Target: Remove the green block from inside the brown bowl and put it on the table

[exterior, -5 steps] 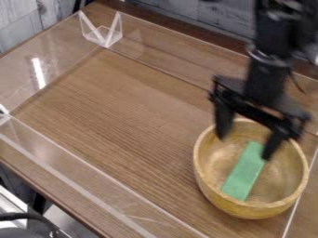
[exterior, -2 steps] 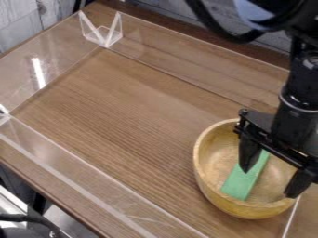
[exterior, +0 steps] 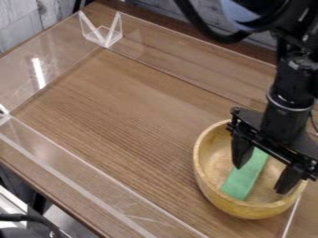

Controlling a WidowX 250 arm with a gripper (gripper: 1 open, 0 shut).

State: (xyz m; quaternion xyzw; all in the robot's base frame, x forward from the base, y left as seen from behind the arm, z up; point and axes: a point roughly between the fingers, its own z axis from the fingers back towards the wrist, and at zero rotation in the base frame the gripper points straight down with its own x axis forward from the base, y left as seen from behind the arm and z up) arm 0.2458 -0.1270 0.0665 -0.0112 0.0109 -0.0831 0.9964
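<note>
The green block (exterior: 245,177) lies slanted inside the brown bowl (exterior: 213,171), which sits at the table's (exterior: 125,102) near right corner. My black gripper (exterior: 269,159) hangs straight down into the bowl, open, with one finger (exterior: 239,152) left of the block's upper end and the other (exterior: 296,167) to its right. The block's far end is partly hidden behind the fingers. I cannot tell whether a finger touches the block.
Clear plastic walls (exterior: 74,177) run along the table's edges, with a folded clear piece (exterior: 102,30) at the far left corner. The bowl's right side lies close to the right wall.
The gripper has moved right and down from above the bowl's far rim into the bowl, and now straddles the block's upper end. Block and bowl have not moved.
</note>
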